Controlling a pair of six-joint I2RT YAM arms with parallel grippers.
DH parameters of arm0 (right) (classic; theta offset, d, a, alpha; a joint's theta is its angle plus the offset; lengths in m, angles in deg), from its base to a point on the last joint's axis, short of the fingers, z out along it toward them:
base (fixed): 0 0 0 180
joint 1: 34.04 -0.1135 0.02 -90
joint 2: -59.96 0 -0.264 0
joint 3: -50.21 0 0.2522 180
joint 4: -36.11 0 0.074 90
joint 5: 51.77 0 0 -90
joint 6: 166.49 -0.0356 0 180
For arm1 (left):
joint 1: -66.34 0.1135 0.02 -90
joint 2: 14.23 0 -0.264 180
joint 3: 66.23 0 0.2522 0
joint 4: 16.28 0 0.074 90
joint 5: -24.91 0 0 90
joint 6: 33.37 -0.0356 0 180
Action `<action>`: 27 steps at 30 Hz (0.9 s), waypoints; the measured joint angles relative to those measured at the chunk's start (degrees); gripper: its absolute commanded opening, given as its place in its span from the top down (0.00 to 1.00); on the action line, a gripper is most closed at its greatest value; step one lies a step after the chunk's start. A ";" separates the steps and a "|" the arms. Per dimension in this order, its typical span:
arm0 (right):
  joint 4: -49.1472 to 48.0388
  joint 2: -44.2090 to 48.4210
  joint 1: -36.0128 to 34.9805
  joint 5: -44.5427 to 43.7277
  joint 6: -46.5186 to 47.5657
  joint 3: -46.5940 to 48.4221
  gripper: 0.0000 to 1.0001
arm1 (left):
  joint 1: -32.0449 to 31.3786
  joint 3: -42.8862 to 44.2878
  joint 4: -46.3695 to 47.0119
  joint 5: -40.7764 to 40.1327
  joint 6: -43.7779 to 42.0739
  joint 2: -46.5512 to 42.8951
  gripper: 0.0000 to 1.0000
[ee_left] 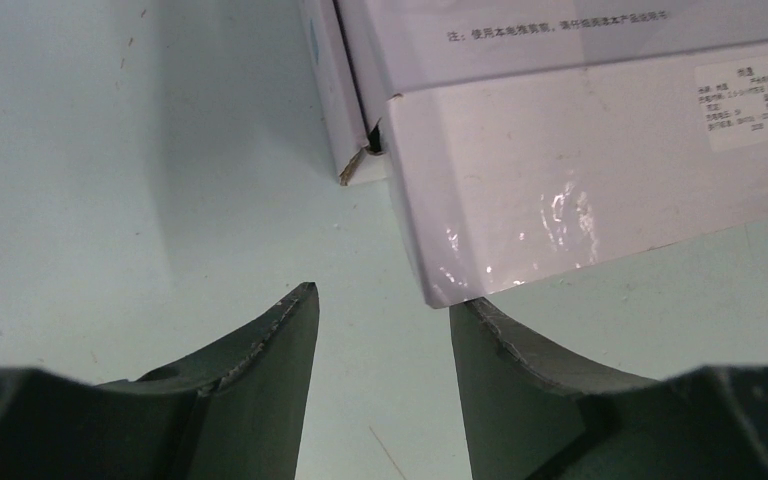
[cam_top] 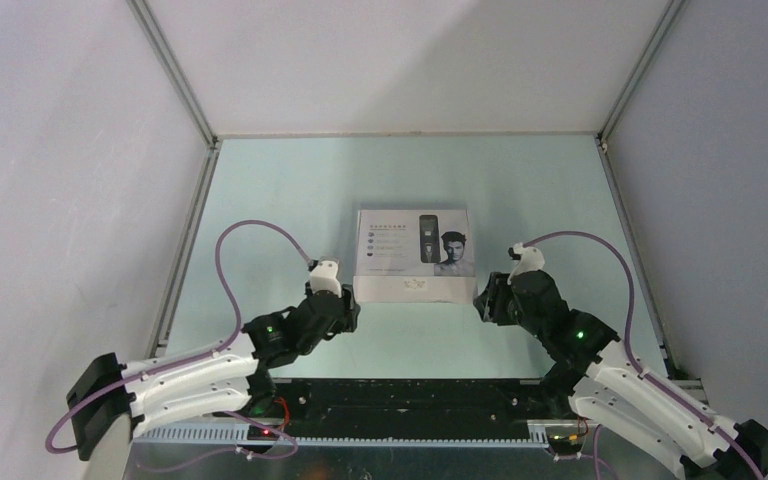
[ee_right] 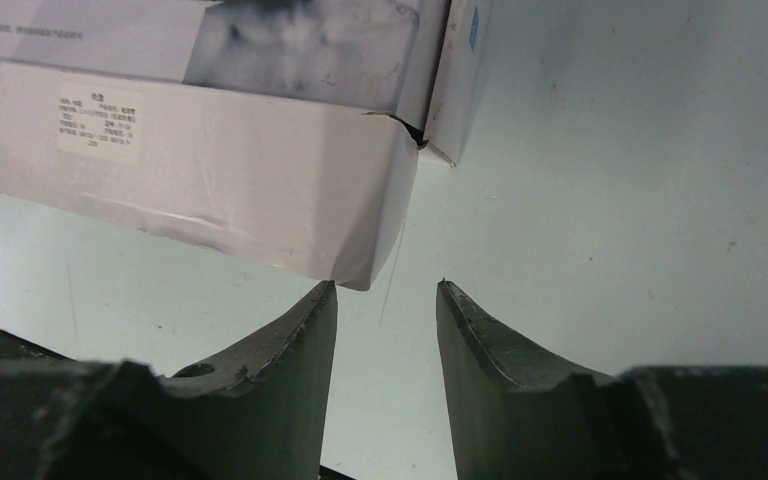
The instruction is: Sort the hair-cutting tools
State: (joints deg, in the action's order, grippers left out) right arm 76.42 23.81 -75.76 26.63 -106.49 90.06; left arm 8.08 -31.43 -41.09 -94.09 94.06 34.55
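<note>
Pale green table [cam_top: 290, 200] fills the floor of the walled cell, and on its left side the left arm reaches forward and inward. The left gripper [ee_left: 380, 300] sits low over the tabletop with its jaws parted and only bare table between them. In the left wrist view the tip of its right-hand finger [ee_left: 520, 370] lies right at the near left corner of the white box [cam_top: 412, 255] (whether it touches I cannot tell). The box lies flat and closed in the middle of the table, its lid printed with a clipper and a man's face. None of the hair-cutting tools themselves shows in any view. At the box's near right corner is the right gripper [ee_right: 385, 290], jaws likewise apart and holding nothing. Its left-hand finger [ee_right: 280, 360] ends just beside that corner, and a small white label [ee_right: 100, 123] is stuck on the box's side wall above it.
</note>
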 measured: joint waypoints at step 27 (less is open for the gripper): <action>-4.07 -2.82 -8.57 -6.05 2.84 -2.62 0.59 | -1.75 -1.64 8.52 -4.72 -1.51 5.22 0.62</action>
State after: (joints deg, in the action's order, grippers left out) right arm 72.35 20.99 -84.33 20.58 -103.65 87.44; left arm 6.33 -33.07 -32.57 -98.81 92.55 39.77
